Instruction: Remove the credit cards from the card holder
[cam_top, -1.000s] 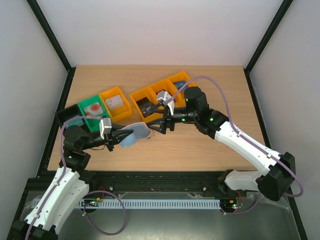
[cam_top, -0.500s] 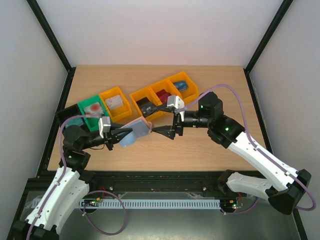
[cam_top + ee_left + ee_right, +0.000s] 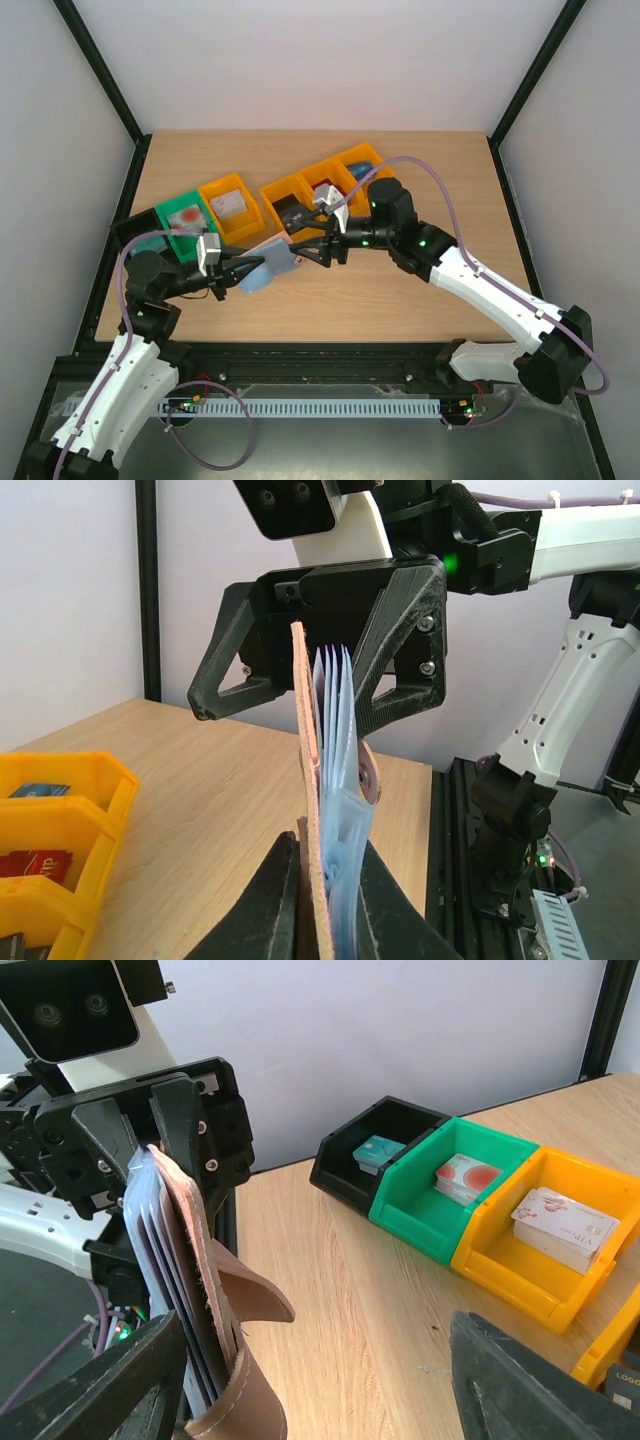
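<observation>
Two-arm card extraction, viewed at the approach. My left pincer [image 3: 325, 848] is clamped narrow on the lower end of the card holder [image 3: 335, 740] and holds it clear of the desk [image 3: 380, 1290]. The tan outer face is on one side and the light blue pockets fan out on the other.

My right pincer [image 3: 315, 1360] stands wide with nothing gripped between its pads. The holder's free end lies directly ahead of it, just inside the gap and much closer to one finger than the other.

The holder's long axis runs from my left pincer straight out toward my right, so the two pincers face each other tip to tip. The right pincer is the nearer one to the open end, where the cards would come out. I cannot tell card edges from pocket edges in these views.

Judged next move: shift the right pincer sideways to centre one sleeve in the gap, then close and draw back along the long axis.

Behind and to one side of the right pincer are an orange bin [image 3: 545, 1230], a green bin [image 3: 450, 1185] and a black bin [image 3: 375, 1150]. They are well apart from the withdrawal line, and bare desk lies below it.
</observation>
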You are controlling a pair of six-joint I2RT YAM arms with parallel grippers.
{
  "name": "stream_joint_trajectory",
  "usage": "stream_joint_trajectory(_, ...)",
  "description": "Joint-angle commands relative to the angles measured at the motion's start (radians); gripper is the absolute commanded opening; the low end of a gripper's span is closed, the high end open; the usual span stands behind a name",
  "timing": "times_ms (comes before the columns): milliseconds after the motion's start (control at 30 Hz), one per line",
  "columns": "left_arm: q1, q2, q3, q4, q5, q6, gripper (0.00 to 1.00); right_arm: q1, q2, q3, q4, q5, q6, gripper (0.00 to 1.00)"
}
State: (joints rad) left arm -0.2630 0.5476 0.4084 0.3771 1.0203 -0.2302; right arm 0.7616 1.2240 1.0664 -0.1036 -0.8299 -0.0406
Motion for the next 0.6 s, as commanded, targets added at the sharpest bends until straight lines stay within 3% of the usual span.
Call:
stream_joint_trajectory(0, 0.004, -0.008, -0.006, 0.068, 0.018, 0.0, 0.02, 0.013, -0.004, 0.011, 0.043, 0.002, 0.018, 0.71)
stream_joint_trajectory(333, 0.005, -0.012, -0.008, 0.069, 0.035, 0.01, 0.02, 0.015, 0.001, 0.044, 0.001, 0.162, 0.002, 0.71)
stream_joint_trajectory(567, 0.005, -0.011, -0.013, 0.077, 0.033, 0.009, 0.02, 0.016, 0.04, 0.05, -0.011, 0.055, 0.015, 0.71)
